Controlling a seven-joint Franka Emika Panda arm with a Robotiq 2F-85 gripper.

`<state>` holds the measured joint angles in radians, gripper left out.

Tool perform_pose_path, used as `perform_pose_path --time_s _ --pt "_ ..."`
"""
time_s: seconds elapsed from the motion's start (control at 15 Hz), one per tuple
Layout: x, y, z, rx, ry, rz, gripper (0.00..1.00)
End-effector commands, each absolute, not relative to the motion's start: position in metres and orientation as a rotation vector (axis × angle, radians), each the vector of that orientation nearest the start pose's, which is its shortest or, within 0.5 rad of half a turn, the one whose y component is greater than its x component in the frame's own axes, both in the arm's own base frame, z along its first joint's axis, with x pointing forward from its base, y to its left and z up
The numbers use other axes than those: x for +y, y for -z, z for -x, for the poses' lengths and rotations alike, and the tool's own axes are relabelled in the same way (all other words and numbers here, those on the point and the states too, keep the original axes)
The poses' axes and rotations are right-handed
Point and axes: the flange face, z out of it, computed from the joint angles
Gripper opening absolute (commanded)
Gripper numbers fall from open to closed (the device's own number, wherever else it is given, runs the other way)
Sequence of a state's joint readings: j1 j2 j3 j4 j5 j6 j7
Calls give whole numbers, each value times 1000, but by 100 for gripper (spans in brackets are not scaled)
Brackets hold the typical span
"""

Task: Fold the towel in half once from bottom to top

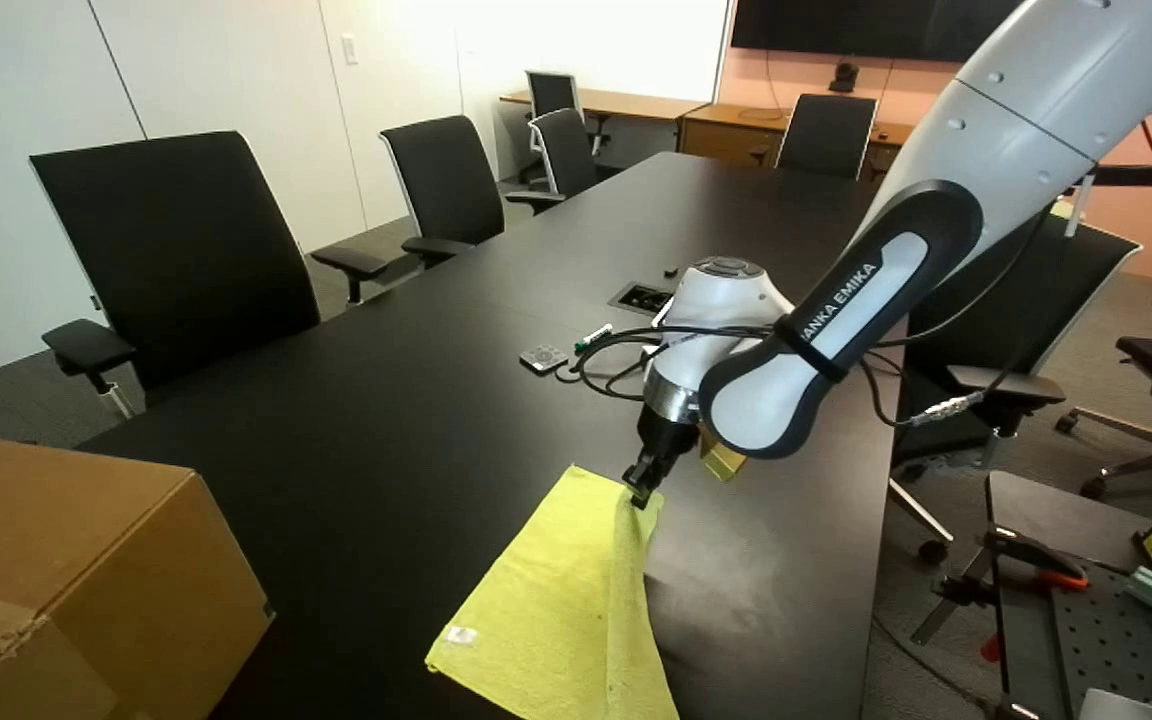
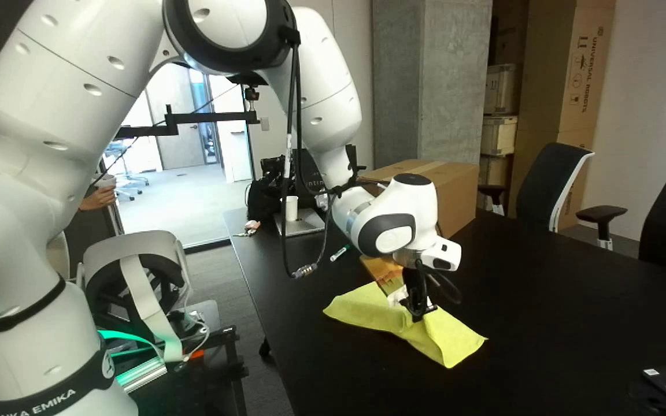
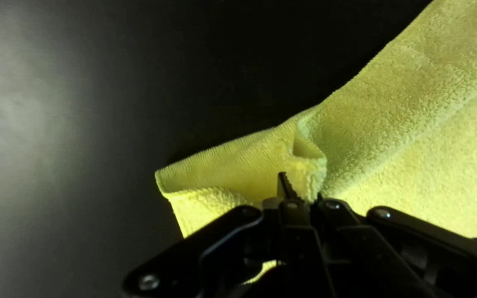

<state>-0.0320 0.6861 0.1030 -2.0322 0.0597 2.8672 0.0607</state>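
Yellow-green towel (image 1: 541, 590) gripped near one corner, fold only begun

Brown cardboard fills the left of an exterior view: a box (image 1: 96, 570) stands on the dark table (image 1: 356, 490), apart from the towel. Next comes the towel's flat stretch, lying on the table, a small white tag (image 1: 461, 635) at one corner. Farther right, a narrow strip (image 1: 628, 610) along one side is turned inward over that flat stretch; whether it touches the cloth beneath is hard to tell. At the strip's upper end the gripper (image 1: 641, 495) is clenched on a bunched pleat of the towel, plainly so in the wrist view, with a corner flaring loose beside it.

The step in hand appears to be bringing one edge across, probably the task's bottom edge, and little of the cloth is doubled. The next move likely calls for a low, slow carry leftward in that exterior view until the edge meets its opposite, then a release. Since the pinch sits at one end, the far end may lag and skew the fold.
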Motion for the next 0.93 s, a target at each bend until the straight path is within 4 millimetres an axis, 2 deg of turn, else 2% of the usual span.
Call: perform_pose_path --time_s 0.0,0.27,0.33,0.47,0.67,0.8,0.87 --pt "47 -117 -645 156 292 3064 3" --pt "55 -106 -682 219 337 3119 5" --pt "57 -102 -689 233 336 3134 30" --pt "61 -99 -699 254 361 3151 34" --pt "76 -111 -699 229 414 3147 56" --pt "90 -125 -692 173 432 3131 71" --pt "99 -128 -681 132 377 3125 78"
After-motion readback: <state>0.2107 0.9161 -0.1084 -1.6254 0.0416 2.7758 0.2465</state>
